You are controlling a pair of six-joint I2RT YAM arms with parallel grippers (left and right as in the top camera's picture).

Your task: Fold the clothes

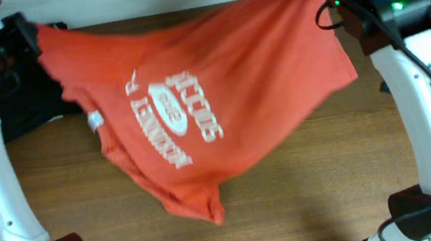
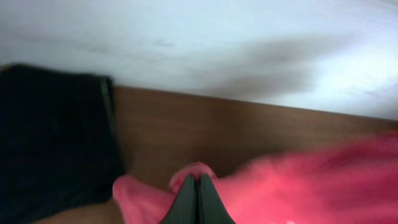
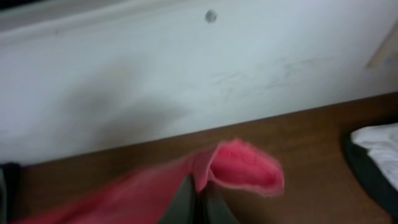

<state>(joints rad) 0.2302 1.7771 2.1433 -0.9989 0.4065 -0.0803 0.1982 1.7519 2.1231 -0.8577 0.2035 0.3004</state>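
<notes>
Looks like the spreading step; left gripper (image 2: 198, 190) and right gripper (image 3: 199, 198) each pinched closed on an edge of the orange T-shirt (image 1: 227, 85), stretched above the bench (image 1: 327, 189); next, I'd say, lower it flat, tension even

Orange-red T-shirt (image 1: 227, 85) with white lettering (image 1: 185, 116), brown wood-grain table (image 1: 325, 181), black garment (image 2: 56, 137)
</notes>
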